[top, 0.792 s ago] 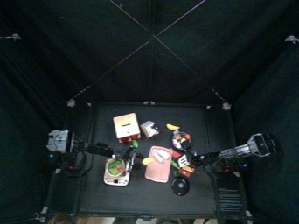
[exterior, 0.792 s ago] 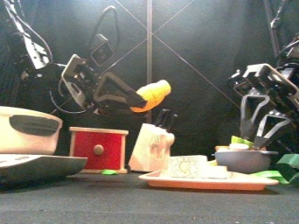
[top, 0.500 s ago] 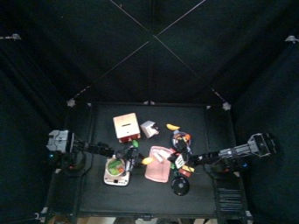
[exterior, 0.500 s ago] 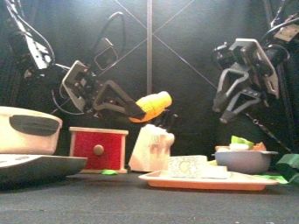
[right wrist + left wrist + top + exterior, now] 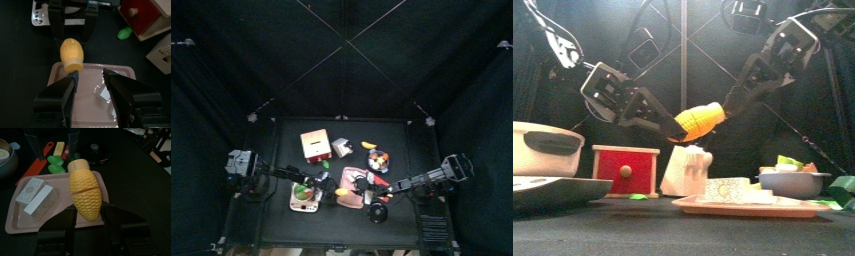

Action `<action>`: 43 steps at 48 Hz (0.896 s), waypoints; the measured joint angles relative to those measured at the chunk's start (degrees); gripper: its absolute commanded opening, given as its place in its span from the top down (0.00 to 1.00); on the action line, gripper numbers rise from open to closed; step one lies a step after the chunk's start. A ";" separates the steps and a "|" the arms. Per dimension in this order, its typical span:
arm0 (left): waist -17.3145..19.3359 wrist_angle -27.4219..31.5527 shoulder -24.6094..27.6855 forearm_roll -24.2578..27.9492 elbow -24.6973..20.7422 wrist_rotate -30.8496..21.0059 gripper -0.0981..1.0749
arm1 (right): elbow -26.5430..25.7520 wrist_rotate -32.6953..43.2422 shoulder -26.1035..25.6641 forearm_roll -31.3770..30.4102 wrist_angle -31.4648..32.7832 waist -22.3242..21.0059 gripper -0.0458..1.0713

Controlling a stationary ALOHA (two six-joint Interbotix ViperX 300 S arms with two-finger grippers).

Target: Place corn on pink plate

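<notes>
- The corn is held aloft, mid-frame in the front view — pinched by the left gripper.
- The pink plate lies beneath it, sponges on board.
- The right gripper is spread wide — just beside the corn.

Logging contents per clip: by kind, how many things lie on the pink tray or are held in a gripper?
Corn, held in the left gripper: 1
Sponge-like blocks on the pink tray: 2
Total: 3
</notes>
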 measured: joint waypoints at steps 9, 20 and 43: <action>-0.18 0.26 0.35 0.00 0.00 -0.09 0.39 | -0.70 -3.52 1.58 4.48 -3.34 0.26 0.03; -0.09 0.53 0.35 -0.18 -0.35 -0.09 0.39 | -1.85 -3.60 3.25 4.57 -6.50 0.44 0.03; -0.09 0.44 0.79 -0.62 -1.85 -0.35 0.28 | -2.11 -3.69 4.83 3.34 -6.42 -0.09 0.41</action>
